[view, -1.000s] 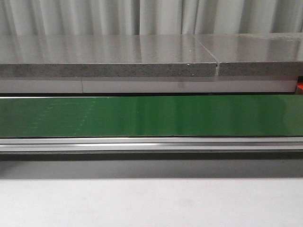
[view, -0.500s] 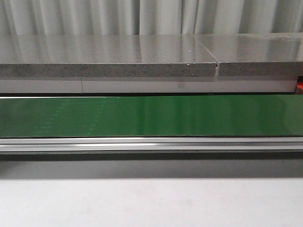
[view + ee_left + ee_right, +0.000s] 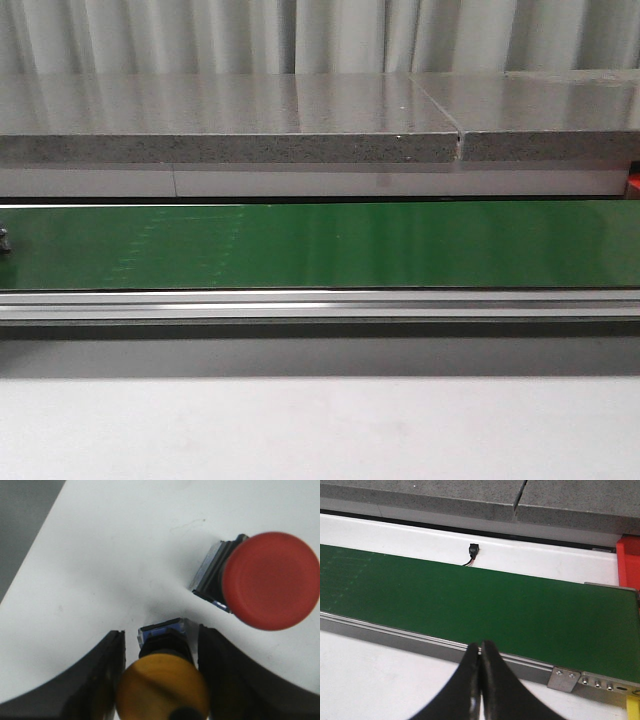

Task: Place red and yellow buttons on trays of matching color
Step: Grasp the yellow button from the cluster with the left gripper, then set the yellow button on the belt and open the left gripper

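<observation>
A green conveyor belt (image 3: 330,245) runs across the scene from side to side, bordered on the near side by an aluminium rail (image 3: 320,304). Behind it sits a grey speckled stone slab (image 3: 230,120) with a seam toward the right. Pale pleated curtains (image 3: 300,35) hang beyond. A white table surface (image 3: 320,430) occupies the foreground. A small black connector with wires (image 3: 472,552) sits on the white strip behind the belt.

The green conveyor belt (image 3: 320,245) has a smooth, faintly glossy sheen, edged by a brushed metal rail (image 3: 320,303). Behind it the speckled grey slab (image 3: 230,148) looks like polished stone, reflective on top. The white worktop (image 3: 115,555) is matt. The red button (image 3: 270,580) and yellow button (image 3: 162,687) have smooth plastic caps, dully shiny.
</observation>
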Controlling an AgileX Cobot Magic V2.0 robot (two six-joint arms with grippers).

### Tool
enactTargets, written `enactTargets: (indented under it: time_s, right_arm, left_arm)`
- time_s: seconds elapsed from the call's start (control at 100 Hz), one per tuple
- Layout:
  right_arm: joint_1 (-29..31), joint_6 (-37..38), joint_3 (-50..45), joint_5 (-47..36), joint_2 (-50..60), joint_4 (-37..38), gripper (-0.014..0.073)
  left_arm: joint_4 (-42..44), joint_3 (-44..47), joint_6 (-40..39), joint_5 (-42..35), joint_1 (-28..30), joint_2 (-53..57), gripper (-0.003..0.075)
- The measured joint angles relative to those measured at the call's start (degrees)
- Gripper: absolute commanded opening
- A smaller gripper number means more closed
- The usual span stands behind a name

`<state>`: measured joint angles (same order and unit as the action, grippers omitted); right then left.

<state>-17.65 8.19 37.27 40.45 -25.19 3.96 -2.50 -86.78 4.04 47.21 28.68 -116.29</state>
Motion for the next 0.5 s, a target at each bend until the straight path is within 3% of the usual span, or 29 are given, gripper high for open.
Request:
enactTargets:
  time_s: [0.13,0.5]
  right_arm:
    - [0.0,0.0,0.0,0.0,0.0,0.0,-0.0067]
    - [0.0,0.0,0.0,0.0,0.0,0.0,-0.0067]
  left_arm:
    - [-0.1,0.0,0.3,-0.2,-0.1,0.1,0.0186]
    - [0.0,0.5,0.9,2.4,-2.7,10.0,0.0185]
